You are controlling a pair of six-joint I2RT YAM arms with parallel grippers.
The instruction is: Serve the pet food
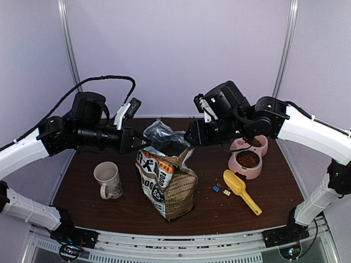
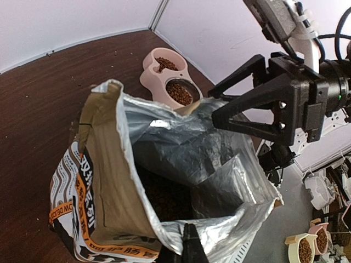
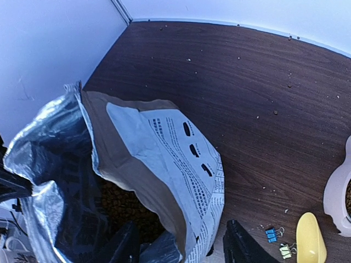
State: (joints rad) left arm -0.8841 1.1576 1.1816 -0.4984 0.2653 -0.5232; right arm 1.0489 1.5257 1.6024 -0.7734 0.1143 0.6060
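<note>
The brown paper dog food bag (image 1: 167,183) stands open at the table's middle. Dark reddish-brown pet food (image 3: 123,205) lies deep inside it, and shows dimly in the left wrist view as pet food (image 2: 164,197). My left gripper (image 1: 141,141) is shut on the bag's foil-lined left rim (image 2: 181,233). My right gripper (image 3: 181,246) straddles the opposite wall of the bag (image 3: 175,164), one finger inside and one outside, the jaws still apart. A pink double bowl (image 1: 249,158) at the right holds kibble in both cups.
A yellow scoop (image 1: 241,190) lies right of the bag, with small blue and yellow binder clips (image 1: 220,189) beside it. A pale mug (image 1: 108,179) stands left of the bag. Loose crumbs dot the brown table (image 3: 247,82). White walls close off the back and sides.
</note>
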